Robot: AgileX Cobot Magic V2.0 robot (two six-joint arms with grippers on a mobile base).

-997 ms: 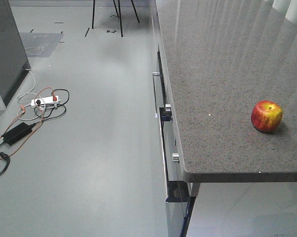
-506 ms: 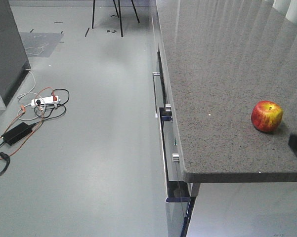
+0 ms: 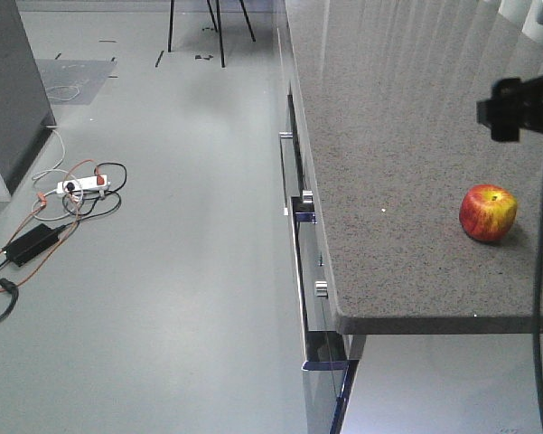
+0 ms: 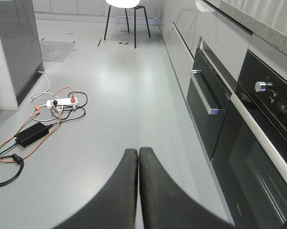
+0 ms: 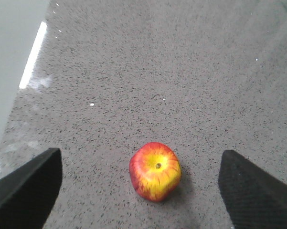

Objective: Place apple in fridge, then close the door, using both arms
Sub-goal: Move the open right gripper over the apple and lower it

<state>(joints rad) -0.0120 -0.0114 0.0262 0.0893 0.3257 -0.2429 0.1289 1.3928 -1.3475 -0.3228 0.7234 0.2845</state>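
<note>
The apple [image 3: 488,212], red with yellow patches, sits near the right end of the grey speckled counter [image 3: 388,136]. In the right wrist view the apple [image 5: 155,171] lies stem-up between my wide-open right gripper [image 5: 139,159]; both black fingers [image 5: 26,188] stand well clear of it. A black part of my right arm [image 3: 519,107] hangs above the apple in the front view. My left gripper [image 4: 137,152] is shut on nothing, over the floor. The fridge [image 3: 9,81] shows only as a dark grey side at far left. Its door cannot be made out.
Oven fronts with bar handles [image 4: 203,98] and knobs [image 3: 321,288] run below the counter's left edge. A power strip with tangled cables [image 3: 77,190] and a black adapter [image 3: 32,242] lie on the floor at left. Chair legs [image 3: 219,32] stand at the back.
A black part of my right arm has come up from the lower right edge to above the apple. The apple has not moved.
</note>
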